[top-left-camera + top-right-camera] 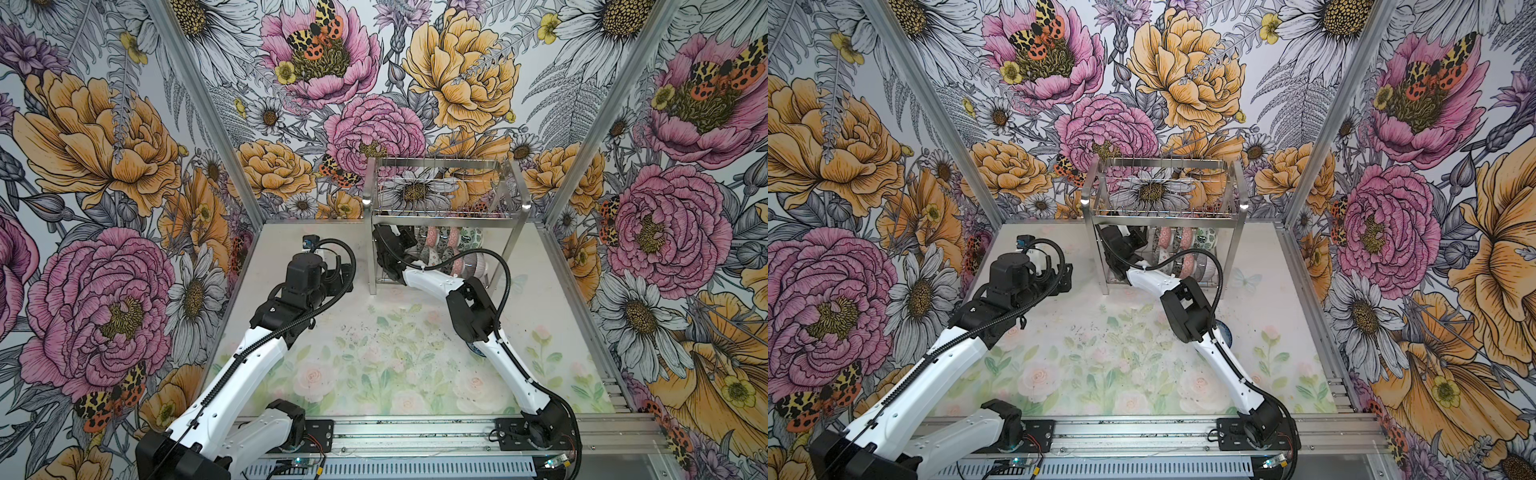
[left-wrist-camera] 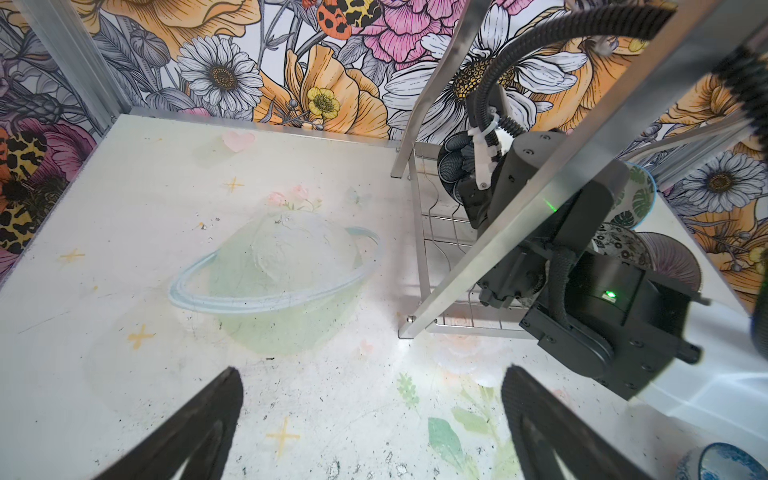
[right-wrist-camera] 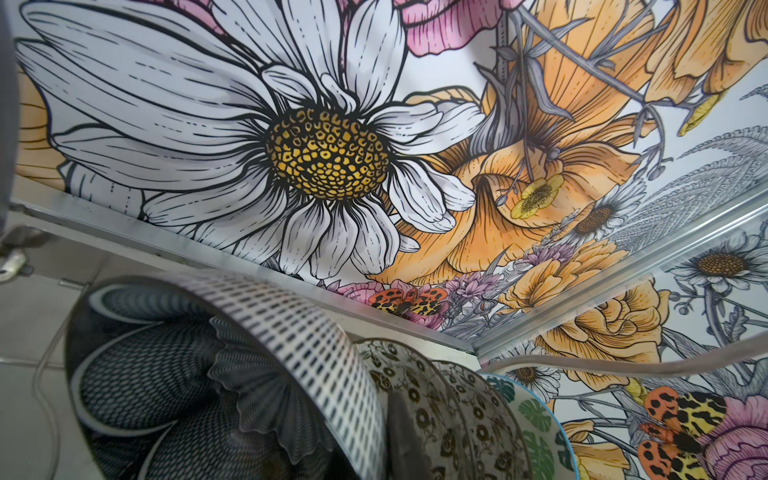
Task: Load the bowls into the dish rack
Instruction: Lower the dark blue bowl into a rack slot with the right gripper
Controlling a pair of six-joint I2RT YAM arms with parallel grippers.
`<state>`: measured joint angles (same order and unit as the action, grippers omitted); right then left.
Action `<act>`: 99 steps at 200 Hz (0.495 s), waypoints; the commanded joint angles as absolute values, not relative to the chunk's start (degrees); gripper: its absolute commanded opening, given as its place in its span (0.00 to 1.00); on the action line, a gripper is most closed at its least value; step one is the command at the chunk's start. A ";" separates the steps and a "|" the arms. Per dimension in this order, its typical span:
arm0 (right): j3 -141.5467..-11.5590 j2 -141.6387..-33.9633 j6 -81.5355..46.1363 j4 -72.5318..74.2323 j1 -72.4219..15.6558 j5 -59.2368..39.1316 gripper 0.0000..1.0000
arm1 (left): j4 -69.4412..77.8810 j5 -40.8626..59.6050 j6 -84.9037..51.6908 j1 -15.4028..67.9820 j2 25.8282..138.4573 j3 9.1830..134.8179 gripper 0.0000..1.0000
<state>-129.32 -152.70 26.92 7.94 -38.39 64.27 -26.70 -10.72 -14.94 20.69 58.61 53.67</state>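
White floral tabletop [image 1: 374,324], flowered walls [image 1: 104,166]

Right hand [image 1: 388,240] sits inside the dish rack [image 1: 442,214], beside bowls [image 1: 469,241] standing on edge.

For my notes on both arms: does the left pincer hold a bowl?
No, in the left wrist view the left pincer is wide open, with only the bare table showing between its jaws.
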 commanded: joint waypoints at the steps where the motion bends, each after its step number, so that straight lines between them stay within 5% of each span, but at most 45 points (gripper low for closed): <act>1: -131.59 -153.54 28.10 8.44 -37.53 66.83 0.00 | -24.71 -9.31 -14.32 20.04 58.44 52.91 0.99; 99: -133.89 -155.23 27.52 4.55 -37.02 64.67 0.00 | -24.68 -9.22 -14.43 19.80 58.30 52.65 0.99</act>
<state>-131.55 -153.95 28.14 5.80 -36.82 64.88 -26.44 -10.59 -14.96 20.43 58.61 53.45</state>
